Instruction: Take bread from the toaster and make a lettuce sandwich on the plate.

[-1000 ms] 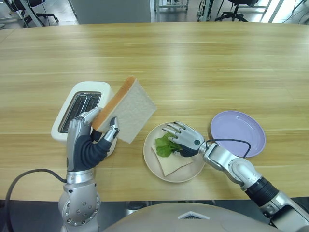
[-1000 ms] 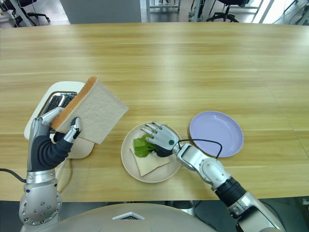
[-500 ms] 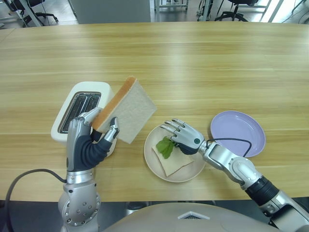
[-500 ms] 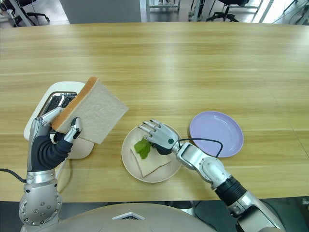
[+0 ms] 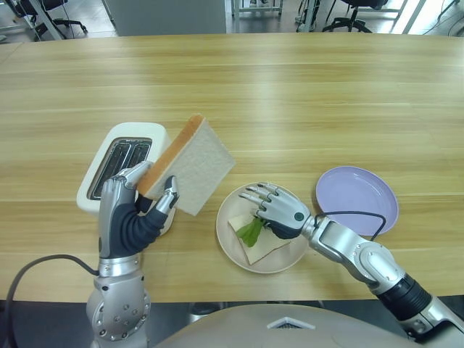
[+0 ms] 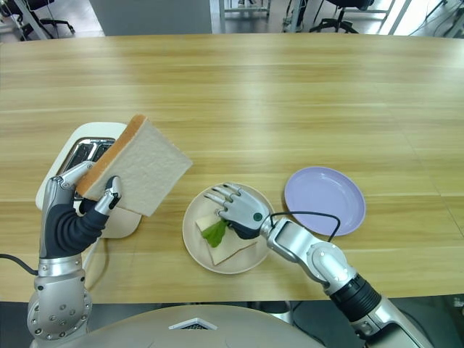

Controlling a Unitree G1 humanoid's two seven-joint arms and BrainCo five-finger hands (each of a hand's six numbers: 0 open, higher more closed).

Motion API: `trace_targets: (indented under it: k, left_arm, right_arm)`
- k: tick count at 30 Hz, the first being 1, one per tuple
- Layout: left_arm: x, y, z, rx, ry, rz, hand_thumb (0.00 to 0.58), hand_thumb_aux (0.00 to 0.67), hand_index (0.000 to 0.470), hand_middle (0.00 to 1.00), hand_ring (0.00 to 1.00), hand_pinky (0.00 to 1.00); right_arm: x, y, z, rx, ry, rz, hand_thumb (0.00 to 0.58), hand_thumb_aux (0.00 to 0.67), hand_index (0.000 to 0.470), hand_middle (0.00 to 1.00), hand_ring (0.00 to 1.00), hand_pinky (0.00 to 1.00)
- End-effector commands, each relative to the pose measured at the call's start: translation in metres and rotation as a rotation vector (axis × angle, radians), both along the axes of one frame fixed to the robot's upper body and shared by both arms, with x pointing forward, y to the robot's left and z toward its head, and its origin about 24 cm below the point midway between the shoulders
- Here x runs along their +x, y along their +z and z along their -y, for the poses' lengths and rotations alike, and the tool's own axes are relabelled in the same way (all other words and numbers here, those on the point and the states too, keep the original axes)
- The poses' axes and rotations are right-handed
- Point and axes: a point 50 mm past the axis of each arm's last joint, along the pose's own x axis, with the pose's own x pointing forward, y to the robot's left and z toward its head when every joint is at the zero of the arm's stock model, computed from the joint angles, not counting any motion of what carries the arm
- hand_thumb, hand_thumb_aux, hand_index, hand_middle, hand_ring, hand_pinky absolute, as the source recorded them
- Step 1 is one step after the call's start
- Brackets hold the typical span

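Now the right hand (image 5: 279,214) slides the lettuce (image 5: 251,230) toward the plate's (image 5: 223,210) near edge, grip unclear; left of it, the left hand (image 5: 130,212) still clamps the capping bread (image 5: 196,170).

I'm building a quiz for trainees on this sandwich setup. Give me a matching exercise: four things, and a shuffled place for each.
1 toaster
2 lettuce
3 purple plate
4 raised bread slice

A gripped in the left hand
B right of the beige plate
C on the flat slice in the beige plate, by the right hand
D standing behind the left hand

Pairs: 1-D, 2-C, 3-B, 4-A
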Motion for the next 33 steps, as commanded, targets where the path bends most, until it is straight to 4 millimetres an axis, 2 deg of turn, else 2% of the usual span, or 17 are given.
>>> trace_targets:
  k: [1,4,5,6,7,8,10,11,16,26,33]
  left_arm:
    - [0.000,0.000,0.000,0.006,0.004,-0.009,0.580,0.670,0.460,1.00,1.00,1.00]
    - [0.000,-0.001,-0.001,0.007,0.003,-0.009,0.580,0.670,0.460,1.00,1.00,1.00]
    - [0.000,-0.001,-0.001,0.007,0.004,-0.008,0.580,0.670,0.460,1.00,1.00,1.00]
    - [0.000,-0.001,-0.001,0.007,0.006,-0.008,0.580,0.670,0.460,1.00,1.00,1.00]
    - [0.000,-0.001,-0.001,0.007,0.007,-0.008,0.580,0.670,0.460,1.00,1.00,1.00]
    - [0.000,-0.001,-0.001,0.007,0.006,-0.008,0.580,0.670,0.460,1.00,1.00,1.00]
    - [0.001,-0.001,-0.001,0.008,0.002,-0.008,0.580,0.670,0.460,1.00,1.00,1.00]
    - [0.001,-0.001,-0.001,0.008,0.001,-0.008,0.580,0.670,0.460,1.00,1.00,1.00]
    - [0.001,-0.001,-0.002,0.009,0.000,-0.008,0.580,0.670,0.460,1.00,1.00,1.00]
    - [0.002,-0.002,-0.001,0.008,-0.006,-0.007,0.580,0.670,0.460,1.00,1.00,1.00]
    - [0.003,-0.002,0.004,-0.007,-0.043,-0.009,0.580,0.670,0.460,1.00,1.00,1.00]
  right_arm:
    - [-0.010,-0.023,0.006,-0.080,0.000,-0.102,0.580,0.670,0.460,0.00,0.00,0.00]
    - [-0.014,-0.032,0.010,-0.114,-0.010,-0.154,0.578,0.631,0.433,0.00,0.00,0.00]
    - [-0.015,-0.035,0.012,-0.121,-0.013,-0.174,0.524,0.462,0.317,0.00,0.00,0.00]
    - [-0.015,-0.037,0.013,-0.122,-0.017,-0.183,0.524,0.462,0.317,0.00,0.00,0.00]
    - [-0.015,-0.038,0.013,-0.127,-0.017,-0.185,0.494,0.413,0.283,0.00,0.00,0.00]
    - [-0.015,-0.039,0.014,-0.132,-0.020,-0.191,0.485,0.399,0.274,0.00,0.00,0.00]
    - [-0.016,-0.039,0.014,-0.124,-0.030,-0.206,0.379,0.276,0.189,0.00,0.00,0.00]
    - [-0.017,-0.038,0.014,-0.120,-0.032,-0.209,0.000,0.000,0.000,0.00,0.00,0.00]
    - [-0.016,-0.033,0.015,-0.105,-0.049,-0.238,0.000,0.000,0.000,0.00,0.00,0.00]
    - [0.005,-0.004,0.010,-0.011,-0.078,-0.134,0.000,0.000,0.000,0.00,0.00,0.00]
    - [0.017,0.031,0.008,0.202,-0.105,-0.016,0.000,0.000,0.000,0.00,0.00,0.00]
